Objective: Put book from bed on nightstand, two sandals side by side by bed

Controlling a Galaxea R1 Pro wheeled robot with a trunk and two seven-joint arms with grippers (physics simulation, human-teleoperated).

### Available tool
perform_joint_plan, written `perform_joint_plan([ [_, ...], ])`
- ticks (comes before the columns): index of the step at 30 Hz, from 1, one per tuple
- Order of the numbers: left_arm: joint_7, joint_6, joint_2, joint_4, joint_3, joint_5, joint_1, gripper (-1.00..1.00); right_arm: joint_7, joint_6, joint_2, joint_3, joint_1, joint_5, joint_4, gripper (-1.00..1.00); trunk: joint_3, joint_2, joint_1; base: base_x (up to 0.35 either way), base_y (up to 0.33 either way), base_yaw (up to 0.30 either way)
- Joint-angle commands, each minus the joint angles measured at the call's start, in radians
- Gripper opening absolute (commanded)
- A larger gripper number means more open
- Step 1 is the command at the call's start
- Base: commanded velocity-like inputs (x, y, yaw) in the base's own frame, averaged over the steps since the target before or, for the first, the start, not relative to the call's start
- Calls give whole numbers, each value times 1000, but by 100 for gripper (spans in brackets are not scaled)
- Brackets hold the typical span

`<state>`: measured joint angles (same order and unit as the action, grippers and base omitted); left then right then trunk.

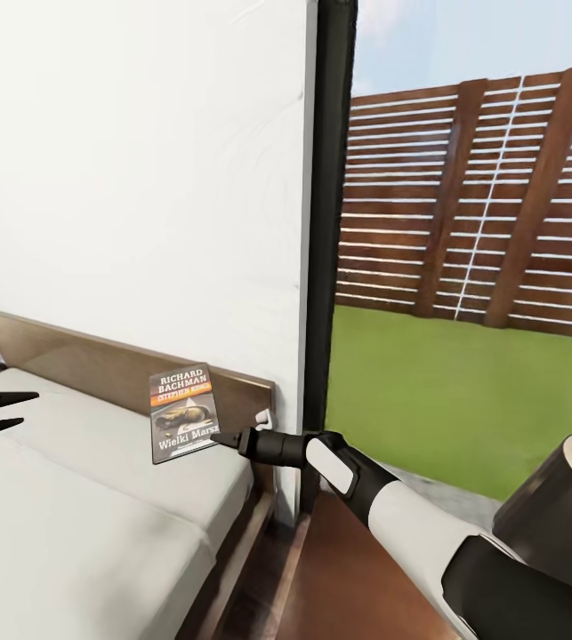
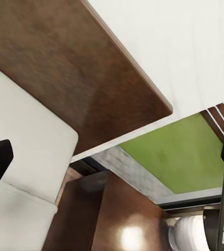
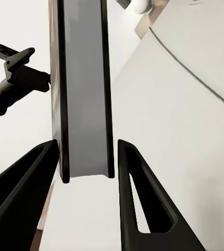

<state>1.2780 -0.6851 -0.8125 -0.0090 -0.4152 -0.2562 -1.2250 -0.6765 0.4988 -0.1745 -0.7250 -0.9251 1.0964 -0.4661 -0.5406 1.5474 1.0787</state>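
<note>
The bed (image 1: 72, 498) ran off the head view's lower edge; the book's (image 1: 183, 412) lower corner hid behind the right gripper (image 1: 225, 438).

Dark book (image 1: 184, 413) — orange band, white lettering

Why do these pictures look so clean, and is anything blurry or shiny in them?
Head view: even, soft light, faint shadows; the book cover text reads sharply. Left wrist view: a bright glare spot on the glossy nightstand top, and the near claw finger is a dark blur at the edge. Right wrist view: the claw fingers look oversized beside the book's edge.
</note>
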Motion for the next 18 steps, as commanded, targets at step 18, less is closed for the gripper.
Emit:
perform_joint_plan([
  [18, 4, -10, 0, 0, -8, -10, -1, 100, -2, 3, 0, -4, -1, 9, 1, -100, 27, 1, 0, 0, 0, 0],
])
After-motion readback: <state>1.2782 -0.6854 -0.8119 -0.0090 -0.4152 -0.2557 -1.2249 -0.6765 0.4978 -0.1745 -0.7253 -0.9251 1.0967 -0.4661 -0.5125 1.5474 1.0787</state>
